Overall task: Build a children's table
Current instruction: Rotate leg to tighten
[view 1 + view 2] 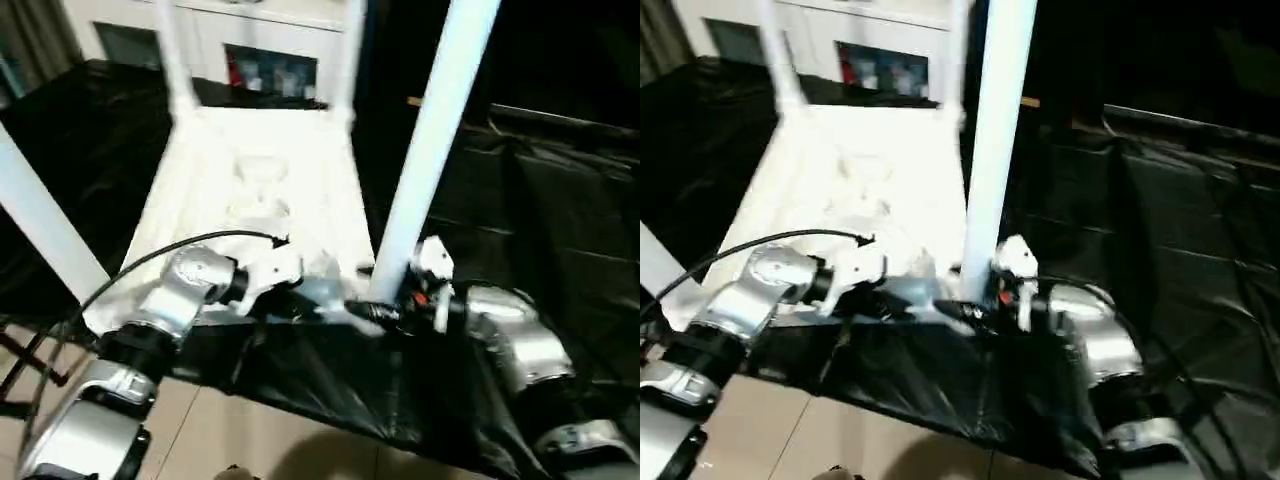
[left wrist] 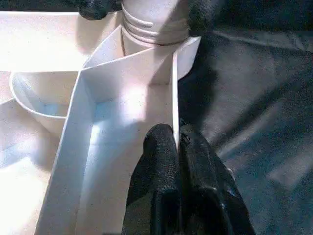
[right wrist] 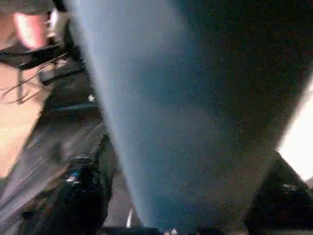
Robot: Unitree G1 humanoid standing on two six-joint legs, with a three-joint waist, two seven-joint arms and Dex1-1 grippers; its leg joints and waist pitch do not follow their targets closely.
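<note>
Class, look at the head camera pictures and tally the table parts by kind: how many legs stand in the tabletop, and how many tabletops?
Legs: 4 (near right, near left, far left, far right)
Tabletop: 1
Total: 5

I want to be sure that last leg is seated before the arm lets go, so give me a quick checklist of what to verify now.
1. Tabletop lying underside up on the black sheet: ok.
2. Left gripper pinching the tabletop's edge wall, fingers closed on it: ok.
3. Near right leg standing in its corner socket: ok.
4. That leg threaded fully home: cannot tell; rings still show above the socket.
5. Right gripper around the leg's base: ok; firmness cannot tell.
6. Other three legs up: ok.
</note>
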